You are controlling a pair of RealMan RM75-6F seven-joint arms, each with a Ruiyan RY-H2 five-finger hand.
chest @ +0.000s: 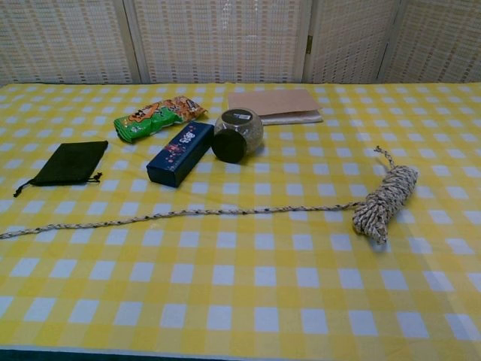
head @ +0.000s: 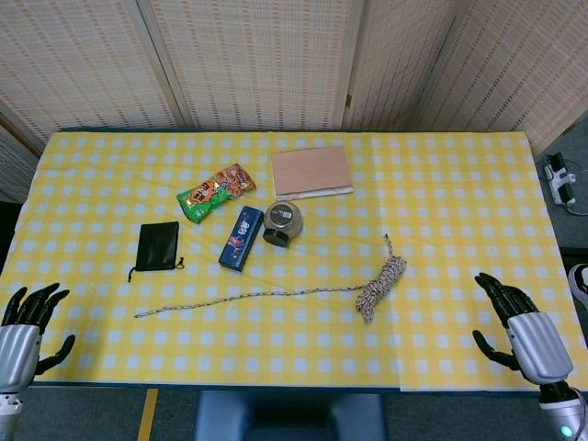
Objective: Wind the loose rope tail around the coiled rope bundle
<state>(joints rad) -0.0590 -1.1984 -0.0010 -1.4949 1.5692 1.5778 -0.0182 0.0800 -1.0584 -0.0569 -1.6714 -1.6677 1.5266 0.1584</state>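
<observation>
The left hand sits at the near left corner of the table, its fingers spread apart, and it holds nothing. The right hand sits at the near right corner, its fingers apart too, with nothing in them. Only the head view shows the two hands.

Both hands are well apart from the rope. The coiled rope bundle lies on the yellow checked cloth, nearer the right hand. It is long and thin. Its long way runs slanted, from the near left up to the far right, and a short rope end sticks out at its far end. The loose rope tail comes out of the bundle's near end and runs almost straight across the table to the left. Its free tip points toward the left hand's side.

Farther back lie a black pouch, a blue box, a green and orange snack bag, a round jar tipped on its side and a brown envelope.
</observation>
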